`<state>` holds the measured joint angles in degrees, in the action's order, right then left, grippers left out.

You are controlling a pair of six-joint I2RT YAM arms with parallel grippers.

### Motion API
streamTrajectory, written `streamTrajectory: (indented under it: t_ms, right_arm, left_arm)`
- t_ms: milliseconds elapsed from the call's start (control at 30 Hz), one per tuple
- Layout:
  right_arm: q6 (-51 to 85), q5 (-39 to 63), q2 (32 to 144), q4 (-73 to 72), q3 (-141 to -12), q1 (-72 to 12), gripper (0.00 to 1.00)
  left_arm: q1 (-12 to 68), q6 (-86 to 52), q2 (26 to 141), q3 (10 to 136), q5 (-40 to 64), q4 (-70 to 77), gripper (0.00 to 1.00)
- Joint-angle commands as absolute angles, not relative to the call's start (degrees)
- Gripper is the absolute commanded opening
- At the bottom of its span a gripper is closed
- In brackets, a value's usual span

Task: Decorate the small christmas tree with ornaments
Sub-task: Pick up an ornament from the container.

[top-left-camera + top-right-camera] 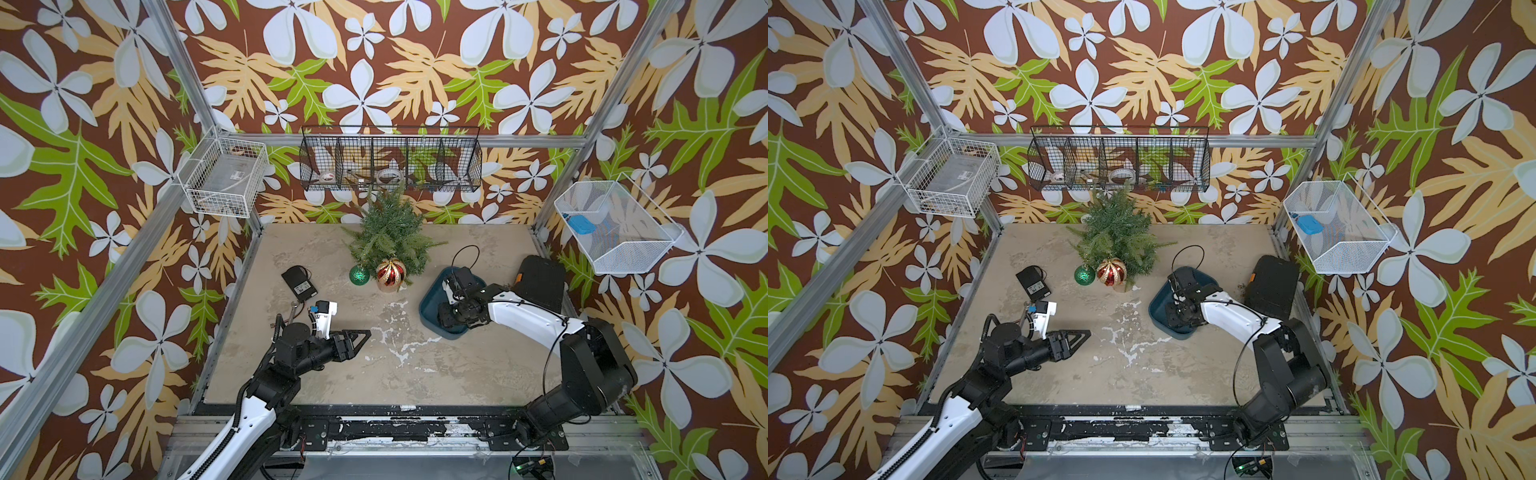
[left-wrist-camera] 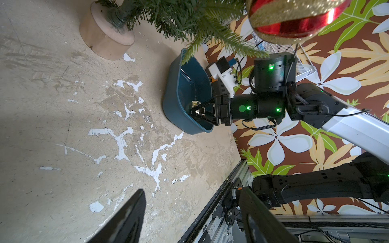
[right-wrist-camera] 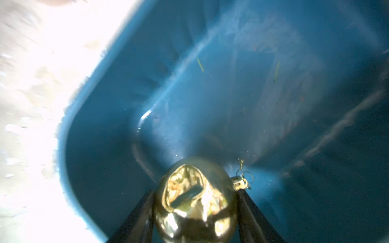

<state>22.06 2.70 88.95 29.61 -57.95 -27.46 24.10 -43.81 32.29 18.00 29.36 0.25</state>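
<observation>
Bauble point(image 3: 195, 202), gold, sits clamped between the fingers of right gripper point(image 3: 194, 194), inside blue tray point(image 3: 117, 101); left gripper point(image 1: 360, 336) jaws apart, holding nothing.

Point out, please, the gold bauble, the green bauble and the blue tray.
gold bauble point(image 3: 195, 199), right wrist view, middle of its shiny front.
green bauble point(image 1: 359, 275), in a top view, middle of its glittery face.
blue tray point(image 2: 171, 101), left wrist view, its outer wall.

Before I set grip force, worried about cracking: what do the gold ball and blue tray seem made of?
The gold ball: mirrored shell with sharp reflections, likely thin plastic or glass. The blue tray: probably moulded plastic, smooth, soft sheen, rounded corners.
</observation>
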Motion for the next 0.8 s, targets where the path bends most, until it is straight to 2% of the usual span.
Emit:
streamTrajectory:
  t_ms: [0,267,567,767]
  right_arm:
    - [22.14,2.43,86.38,30.05,-59.01,-26.87,0.56]
    - [23.53,10.69,76.51,30.40,-61.96,-21.56,0.56]
    - [27.59,28.30,68.78,28.67,-66.45,-15.09,0.56]
    - [31.22,36.26,66.31,26.18,-69.49,-13.97,0.56]
  left_arm:
    - [24.10,-44.03,32.56,18.70,29.03,1.58,0.73]
    - [24.08,-44.12,34.08,21.91,29.24,2.13,0.73]
    - [24.15,-46.03,36.54,27.88,30.80,4.63,0.73]
    - [24.17,-46.51,37.82,34.06,31.64,4.97,0.74]
